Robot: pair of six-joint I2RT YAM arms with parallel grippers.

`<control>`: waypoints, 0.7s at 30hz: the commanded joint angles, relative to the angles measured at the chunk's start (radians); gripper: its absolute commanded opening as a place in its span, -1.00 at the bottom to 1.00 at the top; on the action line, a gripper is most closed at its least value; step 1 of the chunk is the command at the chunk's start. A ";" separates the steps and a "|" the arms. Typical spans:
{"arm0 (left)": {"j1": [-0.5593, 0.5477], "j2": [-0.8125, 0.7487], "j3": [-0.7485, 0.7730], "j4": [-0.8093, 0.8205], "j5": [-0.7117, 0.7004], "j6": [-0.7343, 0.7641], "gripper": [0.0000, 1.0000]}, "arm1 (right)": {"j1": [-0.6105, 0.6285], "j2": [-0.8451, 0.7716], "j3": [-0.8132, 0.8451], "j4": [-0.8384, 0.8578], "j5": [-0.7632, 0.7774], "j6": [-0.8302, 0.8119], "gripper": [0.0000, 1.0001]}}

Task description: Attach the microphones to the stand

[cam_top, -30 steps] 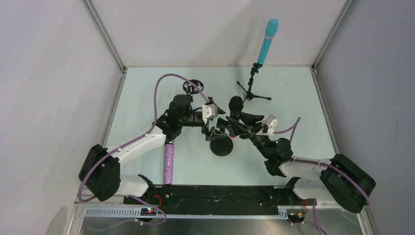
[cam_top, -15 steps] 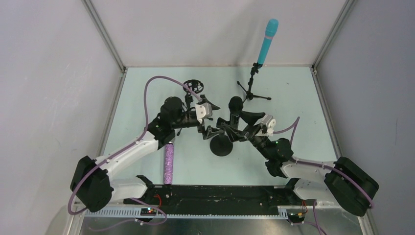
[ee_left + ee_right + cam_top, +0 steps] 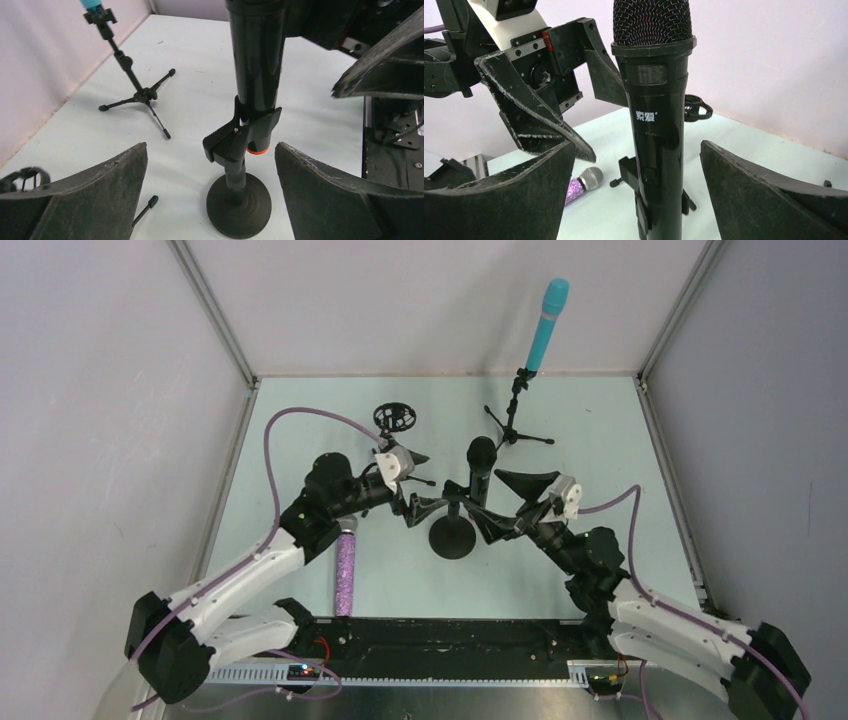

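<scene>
Black microphone (image 3: 481, 465) in round-base stand (image 3: 452, 538), left gripper (image 3: 424, 485) and right gripper (image 3: 506, 503) flanking — jaws spread, purple microphone (image 3: 346, 570) nearby

Near the middle of your table (image 3: 600, 440), the black microphone (image 3: 479, 475) stands upright, mesh head up, clipped into a round-base stand (image 3: 453, 538). An orange ring (image 3: 256, 150) marks its lower end, just under the clip. At the far edge, the cyan-blue microphone (image 3: 546, 325) sits on a tripod stand (image 3: 514, 425), tilted with its head up. The purple glitter microphone (image 3: 346, 568) lies flat on the table to your near left, its silver mesh head pointing away from you.
</scene>
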 commanded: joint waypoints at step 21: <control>0.001 -0.187 -0.350 0.128 -0.202 -0.211 0.99 | 0.005 -0.274 0.038 -0.648 0.076 0.232 0.99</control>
